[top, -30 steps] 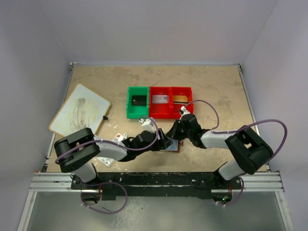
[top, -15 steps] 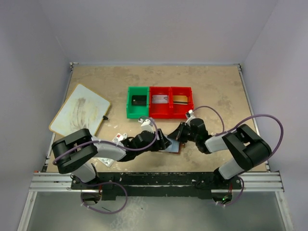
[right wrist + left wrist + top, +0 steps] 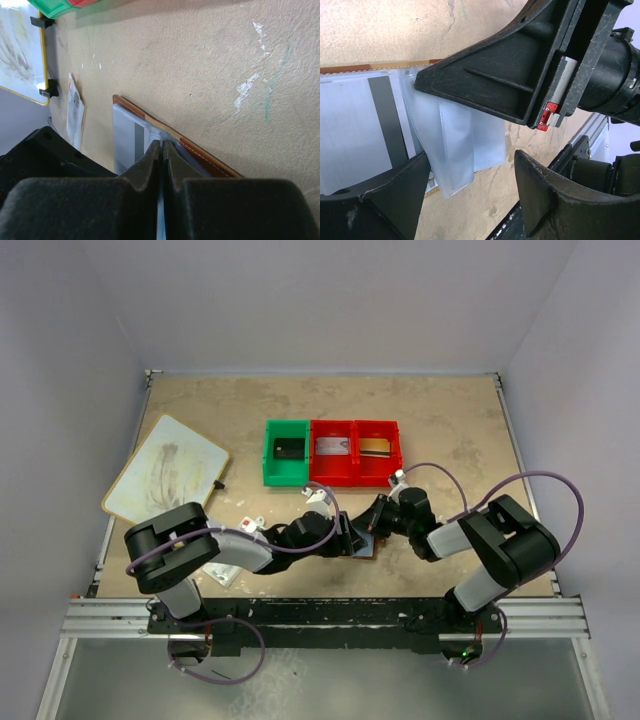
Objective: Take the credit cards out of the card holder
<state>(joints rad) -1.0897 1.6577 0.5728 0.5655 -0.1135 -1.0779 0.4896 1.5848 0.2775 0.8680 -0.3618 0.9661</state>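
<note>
We see both tools meet at the open card holder [image 3: 363, 546], near the front edge of the tabletop [image 3: 450, 430].
Our right tool [image 3: 161, 145] is clenched on a thin clear pocket of the card holder, right by its brown edge. Our left tool [image 3: 475, 200] is spread wide over the pockets and grips nothing. From above, the two arms hide most of the holder. Farther back sit a green bin [image 3: 285, 478] and two red bins [image 3: 345, 478], each with a card inside. A whiteboard [image 3: 167, 470] lies well off to the left.
</note>
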